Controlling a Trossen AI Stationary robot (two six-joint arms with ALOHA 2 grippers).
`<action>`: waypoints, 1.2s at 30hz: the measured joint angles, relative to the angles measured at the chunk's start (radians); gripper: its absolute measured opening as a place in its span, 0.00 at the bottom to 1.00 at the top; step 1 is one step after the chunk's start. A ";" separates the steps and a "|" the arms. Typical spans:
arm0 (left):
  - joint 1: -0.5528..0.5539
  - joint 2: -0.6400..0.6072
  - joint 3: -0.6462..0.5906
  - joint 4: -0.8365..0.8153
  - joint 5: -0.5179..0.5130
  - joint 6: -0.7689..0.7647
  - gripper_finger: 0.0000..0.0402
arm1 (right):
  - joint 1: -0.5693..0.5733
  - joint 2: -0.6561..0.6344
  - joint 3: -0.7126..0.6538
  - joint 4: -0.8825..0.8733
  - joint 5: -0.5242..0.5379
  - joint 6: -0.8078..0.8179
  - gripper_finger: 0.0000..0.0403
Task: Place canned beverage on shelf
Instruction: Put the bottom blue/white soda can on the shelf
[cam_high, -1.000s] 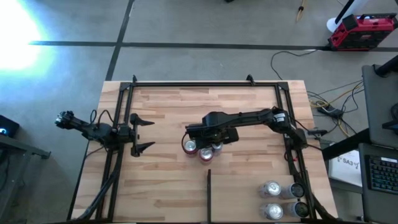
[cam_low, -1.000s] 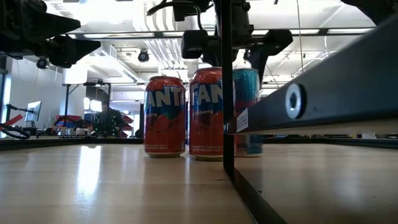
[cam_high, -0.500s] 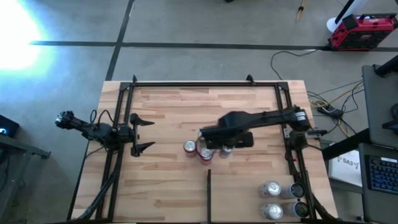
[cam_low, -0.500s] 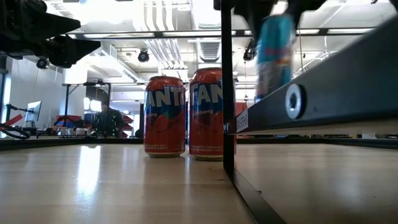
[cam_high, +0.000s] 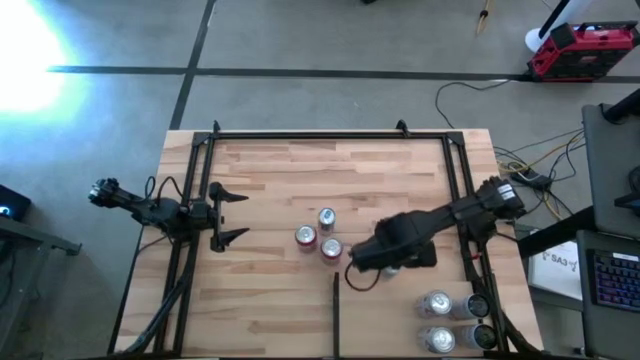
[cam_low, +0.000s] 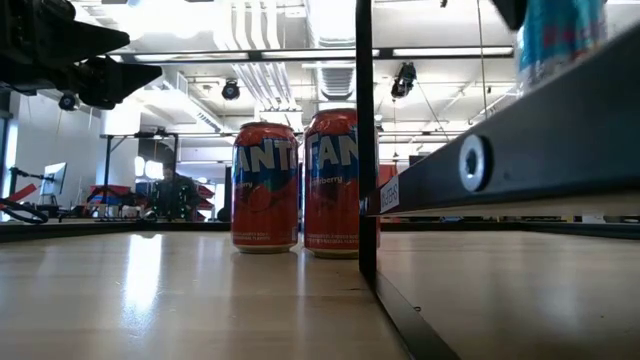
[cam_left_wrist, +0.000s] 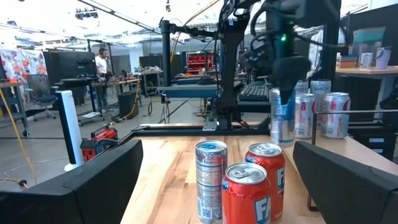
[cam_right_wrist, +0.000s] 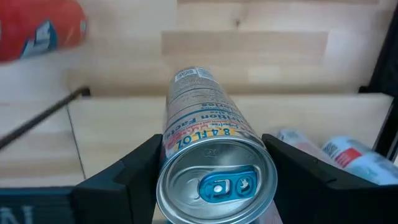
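My right gripper (cam_high: 386, 262) is shut on a slim silver and blue can (cam_right_wrist: 210, 134), held in the air over the board (cam_high: 270, 170), just right of the thin dark divider strip (cam_high: 336, 310). The can also shows at the low view's top right (cam_low: 560, 35). Two red Fanta cans (cam_high: 305, 236) (cam_high: 331, 249) and another silver and blue can (cam_high: 327, 218) stand upright on the board's middle. My left gripper (cam_high: 228, 215) is open and empty at the board's left side, facing these cans. My right gripper pinches the can's wall just below its top rim (cam_right_wrist: 166, 163) between its two fingers (cam_right_wrist: 127, 174), one on each side. The fingers come from above, pointing down. The can hangs upright below them, top up, lifted clear of the board (cam_left_wrist: 282, 118).
Four more silver cans (cam_high: 435, 303) (cam_high: 440, 340) stand at the board's near right corner beside the black tube frame (cam_high: 470, 240). The frame runs along the board's left, far and right sides. Bare board lies between the divider and those cans.
My right gripper has lifted the silver and blue can from beside the red cans. It has carried it, still upright, toward the table's right and near edges. The second silver and blue can, earlier under the arm, now shows.
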 joint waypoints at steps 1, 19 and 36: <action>0.000 0.000 0.000 0.000 0.000 0.000 1.00 | 0.012 0.000 0.008 0.004 -0.001 0.005 0.57; 0.000 0.000 0.000 0.000 0.000 0.000 1.00 | 0.232 0.004 0.036 0.049 -0.028 0.089 0.57; 0.000 0.000 0.000 0.000 0.000 0.000 1.00 | 0.295 0.085 0.074 0.133 -0.083 0.112 0.57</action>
